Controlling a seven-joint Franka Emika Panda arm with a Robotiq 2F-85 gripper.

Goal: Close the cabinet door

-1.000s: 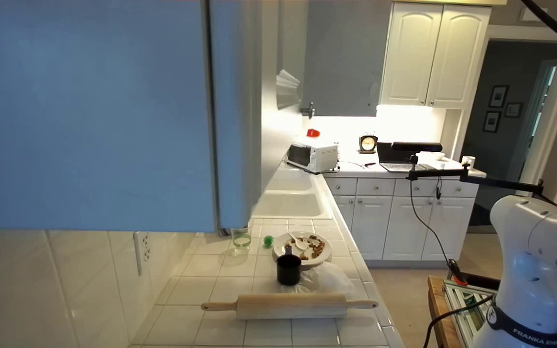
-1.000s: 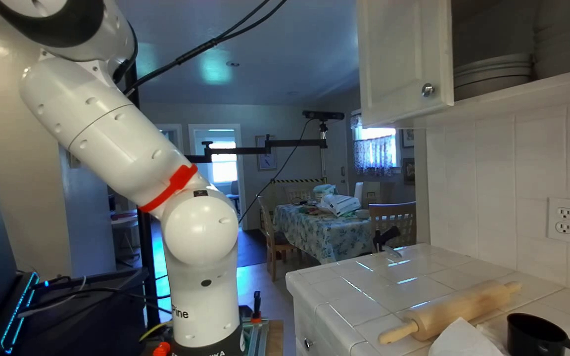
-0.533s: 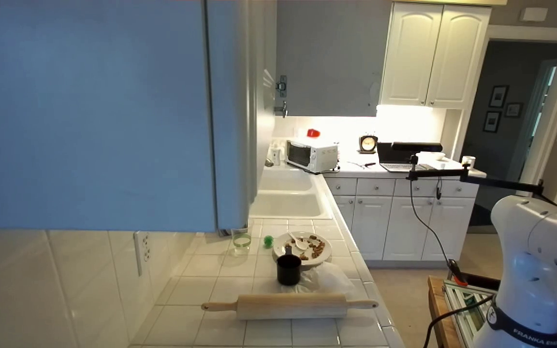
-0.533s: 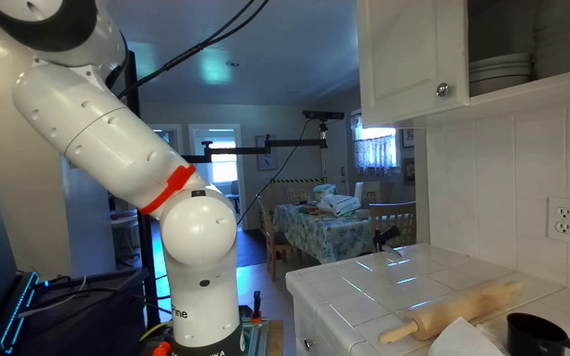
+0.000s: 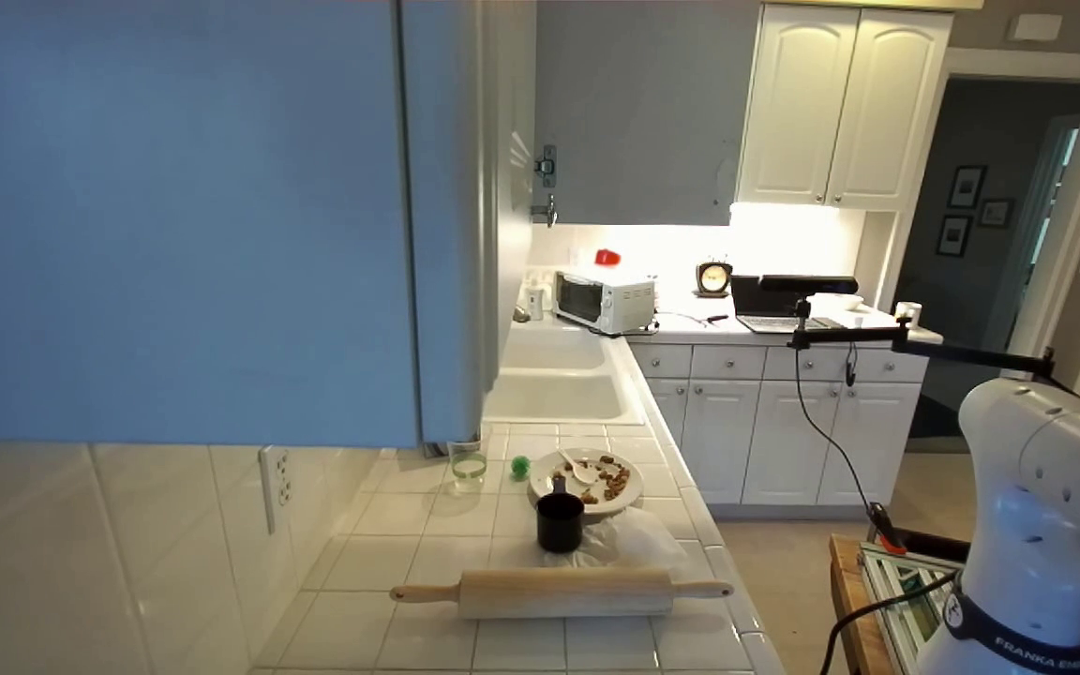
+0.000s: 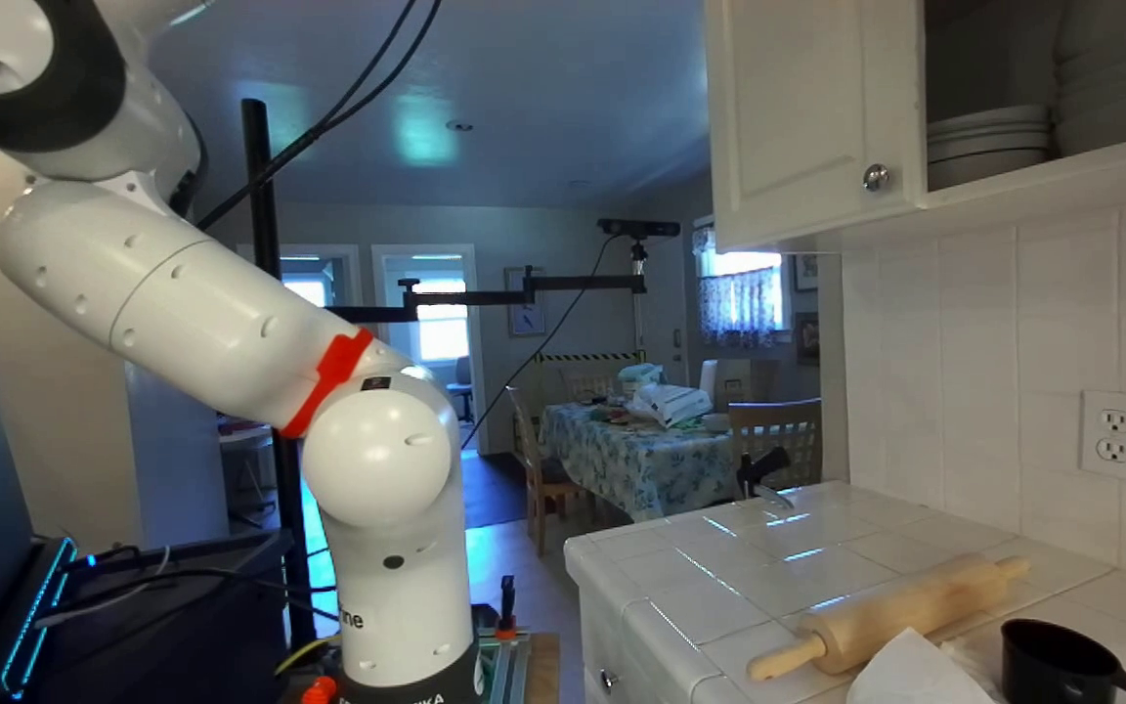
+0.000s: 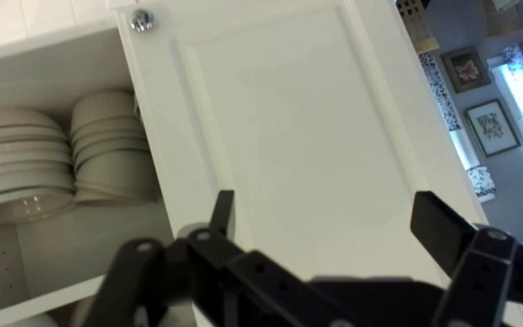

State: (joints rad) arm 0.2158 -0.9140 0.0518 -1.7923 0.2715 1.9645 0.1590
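The pale white cabinet door (image 6: 802,117) has a raised rectangular moulding and a round metal knob. In an exterior view it appears to lie flush with the cabinet's front. In another exterior view the door (image 5: 508,206) shows as a narrow, strongly foreshortened strip. In the wrist view the door (image 7: 298,118) fills the middle, with its knob at the upper left. My gripper (image 7: 325,215) is open and empty in front of the door's panel. It looks apart from the door, but the gap is hard to judge. The gripper is out of both exterior views.
Beside the door, the open cabinet half holds stacked bowls (image 7: 21,159) and plates (image 6: 988,147). A grey panel with hinges (image 5: 643,112) stands out beyond it. Below, the tiled counter bears a rolling pin (image 5: 565,594), a black cup (image 5: 560,523) and a plate (image 5: 540,487).
The door's knob edge has swung toward the cabinet and then stayed still over the last half second. The arm has drawn back, moving left in an exterior view.
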